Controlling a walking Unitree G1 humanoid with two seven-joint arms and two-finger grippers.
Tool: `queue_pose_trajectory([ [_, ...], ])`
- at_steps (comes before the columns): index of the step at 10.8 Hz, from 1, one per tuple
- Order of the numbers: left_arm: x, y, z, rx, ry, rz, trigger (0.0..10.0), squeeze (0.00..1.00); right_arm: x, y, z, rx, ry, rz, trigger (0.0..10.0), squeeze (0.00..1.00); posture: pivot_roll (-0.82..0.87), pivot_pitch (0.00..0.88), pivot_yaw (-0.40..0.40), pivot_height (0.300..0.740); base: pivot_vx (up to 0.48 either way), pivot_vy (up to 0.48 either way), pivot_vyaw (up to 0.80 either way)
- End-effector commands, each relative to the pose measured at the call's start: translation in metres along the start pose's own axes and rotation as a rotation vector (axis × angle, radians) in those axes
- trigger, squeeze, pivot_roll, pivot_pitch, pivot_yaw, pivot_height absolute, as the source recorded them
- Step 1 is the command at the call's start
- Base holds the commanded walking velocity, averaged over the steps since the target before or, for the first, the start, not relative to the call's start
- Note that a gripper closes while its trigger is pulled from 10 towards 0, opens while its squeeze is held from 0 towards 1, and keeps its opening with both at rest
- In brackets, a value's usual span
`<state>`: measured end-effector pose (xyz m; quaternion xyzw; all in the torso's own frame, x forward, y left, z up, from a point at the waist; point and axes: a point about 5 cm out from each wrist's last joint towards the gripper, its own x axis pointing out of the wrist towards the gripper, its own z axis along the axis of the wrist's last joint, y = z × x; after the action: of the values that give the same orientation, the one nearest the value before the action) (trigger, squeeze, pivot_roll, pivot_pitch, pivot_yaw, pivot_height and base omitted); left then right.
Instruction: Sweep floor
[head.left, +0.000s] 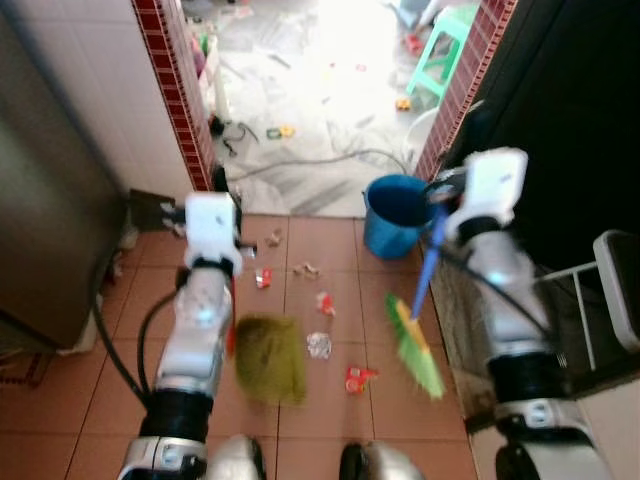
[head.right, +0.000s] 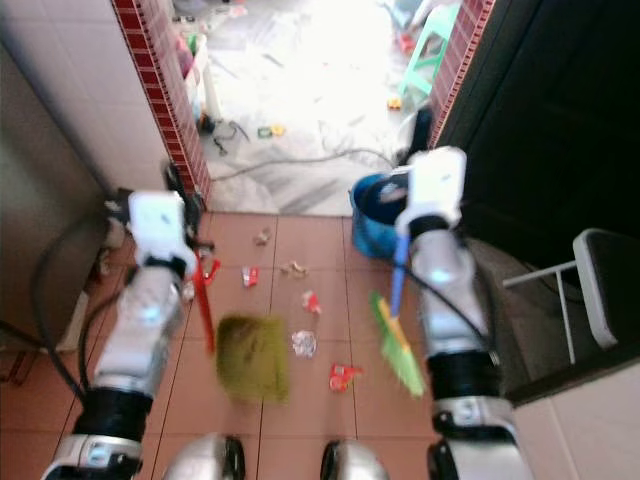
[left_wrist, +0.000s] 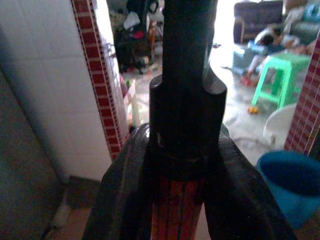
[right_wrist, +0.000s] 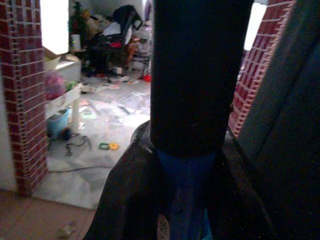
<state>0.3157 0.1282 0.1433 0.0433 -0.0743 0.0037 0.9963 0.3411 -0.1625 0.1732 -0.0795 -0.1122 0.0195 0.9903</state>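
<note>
Both arms are up and loaded. My left end effector (left_wrist: 177, 200) is closed around a red-and-black handle, fingers (left_wrist: 120, 195) pressed to either side of it. That handle runs down to the olive-green dustpan (head.left: 270, 358), which hangs just above the tiled floor (head.left: 60, 420) below and a little inboard of the left end effector.

The right end effector (right_wrist: 182, 200) is clamped the same way on the blue handle of the broom (head.left: 418, 345). Its green bristle head hangs below that end effector, angled, and the blur keeps me from telling whether it is touching the tiles.

Litter: several small scraps (head.left: 318, 345) of red and clear wrapper lie between dustpan and broom head, with more strewn ahead toward the doorway. A blue bucket (head.left: 395, 215) stands just beyond the right end effector, beside the brick doorpost. A green stool (head.left: 440, 50) stands well off in the bright room past the doorway.

Judgement on step: tools are in hand and the debris is still scattered, so I take this as the gathering stroke, early to mid task.

Next move, as I read it: set the pan down, then drag the bristles across from the right toward the dustpan's open lip, keeping the pan flat and steady so wrappers ride in rather than skid under. The far scraps need a pull back first. Mind the bucket on the backswing.
</note>
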Motion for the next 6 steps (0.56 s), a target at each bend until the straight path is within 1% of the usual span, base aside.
queue_pose_trajectory([
  [1, 0.002, -0.003, 0.022, -0.02, -0.075, -0.02, 10.0, 0.0, 0.001, 0.001, 0.006, -0.024, -0.043, -0.001, 10.0, 0.0, 0.0, 0.072, -0.041, 0.74, 0.0, 0.0, 0.0],
  [2, 0.001, -0.001, 0.022, -0.002, -0.08, -0.011, 10.0, 0.0, 0.0, 0.001, 0.0, -0.038, -0.016, -0.008, 10.0, 0.0, 0.0, 0.072, -0.041, 0.74, 0.0, 0.0, 0.0],
  [3, -0.005, 0.006, -0.003, 0.032, 0.008, 0.008, 10.0, 0.0, 0.0, 0.003, -0.004, -0.033, 0.001, -0.012, 10.0, 0.0, 0.0, 0.067, -0.041, 0.74, 0.0, 0.0, 0.0],
  [4, -0.008, 0.006, -0.016, 0.085, 0.046, 0.015, 10.0, 0.0, 0.0, 0.007, -0.005, -0.024, 0.004, -0.008, 10.0, 0.0, 0.0, 0.067, -0.039, 0.74, 0.0, 0.0, 0.0],
  [5, -0.009, 0.008, -0.024, 0.156, 0.057, 0.057, 10.0, 0.0, -0.002, 0.011, -0.007, -0.021, 0.011, -0.005, 10.0, 0.0, 0.0, 0.071, -0.038, 0.74, 0.0, 0.0, 0.0],
  [6, -0.007, 0.006, -0.031, 0.178, 0.069, 0.07, 10.0, 0.0, -0.007, 0.013, -0.014, 0.003, 0.048, -0.012, 10.0, 0.0, -0.01, 0.071, -0.042, 0.74, 0.0, 0.0, 0.0],
])
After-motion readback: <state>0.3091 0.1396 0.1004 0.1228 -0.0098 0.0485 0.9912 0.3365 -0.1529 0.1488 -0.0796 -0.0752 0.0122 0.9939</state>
